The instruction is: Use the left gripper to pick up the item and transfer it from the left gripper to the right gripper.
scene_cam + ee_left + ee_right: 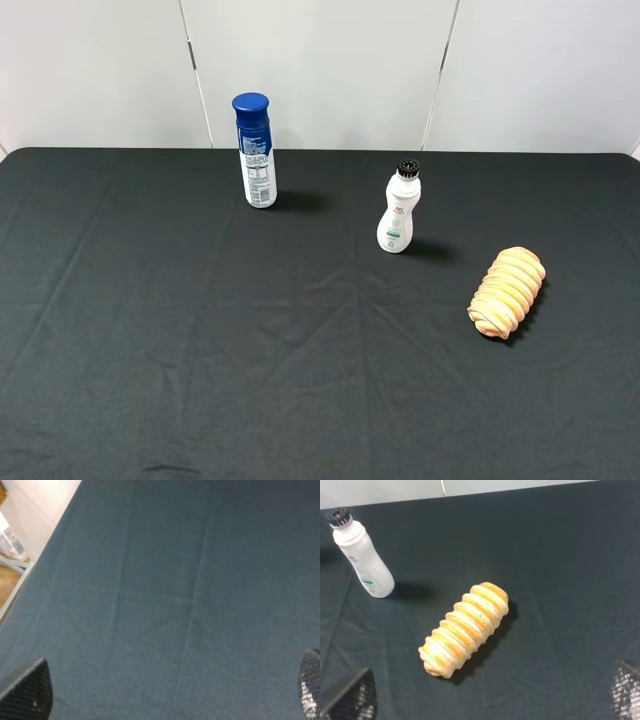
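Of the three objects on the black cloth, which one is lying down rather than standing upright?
The ridged bread-like item, on the right. The blue-capped spray can and the small white bottle both stand upright.

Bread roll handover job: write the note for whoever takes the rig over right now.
Left gripper: open, empty, over bare black cloth; neither arm shows in the high view.
Right gripper: open, empty, with the bread roll in its view.
Bread roll lies flat on the right side of the table, apart from the white bottle and the blue-capped spray can, both upright further back.
Done: nothing; the roll is untouched.
Left: the left gripper must reach the roll, lift it, then pass it to the right gripper.
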You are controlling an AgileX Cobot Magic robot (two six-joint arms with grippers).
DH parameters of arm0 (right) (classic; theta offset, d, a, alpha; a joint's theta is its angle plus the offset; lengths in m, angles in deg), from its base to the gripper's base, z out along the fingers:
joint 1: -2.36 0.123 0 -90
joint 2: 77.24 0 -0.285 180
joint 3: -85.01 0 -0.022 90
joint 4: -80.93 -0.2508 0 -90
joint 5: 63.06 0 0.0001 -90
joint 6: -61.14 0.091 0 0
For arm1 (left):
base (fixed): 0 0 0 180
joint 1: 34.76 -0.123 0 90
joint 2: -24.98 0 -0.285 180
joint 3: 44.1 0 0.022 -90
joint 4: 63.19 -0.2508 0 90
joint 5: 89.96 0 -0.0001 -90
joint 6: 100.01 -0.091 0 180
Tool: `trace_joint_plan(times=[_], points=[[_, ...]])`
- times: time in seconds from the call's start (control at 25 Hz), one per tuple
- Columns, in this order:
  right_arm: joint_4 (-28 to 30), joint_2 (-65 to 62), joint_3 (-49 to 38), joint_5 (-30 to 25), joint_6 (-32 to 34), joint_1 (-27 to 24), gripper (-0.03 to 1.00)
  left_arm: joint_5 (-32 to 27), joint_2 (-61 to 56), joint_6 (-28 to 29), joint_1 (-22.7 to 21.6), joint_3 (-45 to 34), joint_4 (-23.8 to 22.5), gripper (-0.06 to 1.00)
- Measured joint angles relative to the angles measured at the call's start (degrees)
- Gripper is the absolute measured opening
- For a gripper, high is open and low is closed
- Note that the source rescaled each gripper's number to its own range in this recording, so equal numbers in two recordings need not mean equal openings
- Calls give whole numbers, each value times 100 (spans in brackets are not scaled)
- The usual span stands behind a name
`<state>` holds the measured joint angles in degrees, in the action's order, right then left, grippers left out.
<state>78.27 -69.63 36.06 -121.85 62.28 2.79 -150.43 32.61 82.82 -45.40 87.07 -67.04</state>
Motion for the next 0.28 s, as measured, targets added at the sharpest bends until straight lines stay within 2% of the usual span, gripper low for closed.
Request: trace_joint_plan(times=[0.28], points=[[0, 0, 0, 0, 0, 0, 100, 0, 0, 0, 0, 0, 0, 98]])
